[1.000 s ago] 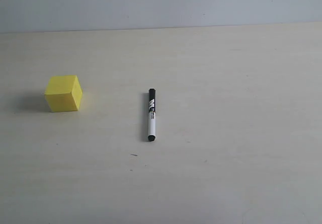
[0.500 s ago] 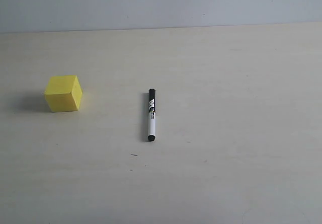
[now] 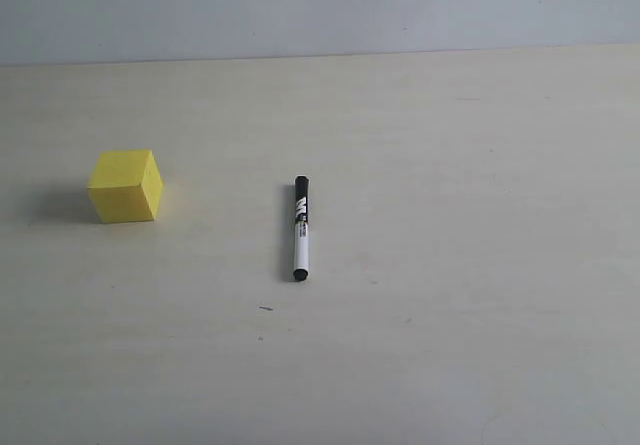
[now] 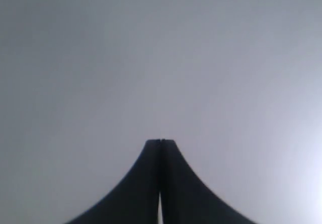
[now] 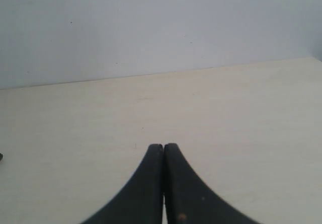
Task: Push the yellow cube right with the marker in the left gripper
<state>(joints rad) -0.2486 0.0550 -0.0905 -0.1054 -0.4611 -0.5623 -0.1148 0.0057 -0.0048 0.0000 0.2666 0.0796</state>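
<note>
Nothing's budged on the table [image 3: 480,265] compared with a second ago, so no progress on the push yet.

Nearest thing that matters is the marker [image 3: 301,228], lying flat about mid-table, running near to far with its longer black end pointing away. It's loose on the surface, with nothing gripping it, so I'd say a pickup has to come before any pushing.

A bit farther back and well off to the left sits the yellow cube [image 3: 125,186], flat on one face and well apart from the marker. Since it has to go right, the pen will need to get round to its left side first. Also worth noting: the marker's current spot is roughly in the cube's path.

Neither arm shows in the exterior view. On the wrist cams, the left gripper [image 4: 161,142] has its fingers pressed together with nothing between them, looking at plain grey. The right gripper [image 5: 163,146] is likewise pinched closed and empty, low over the table and facing the far wall [image 3: 320,5].
</note>
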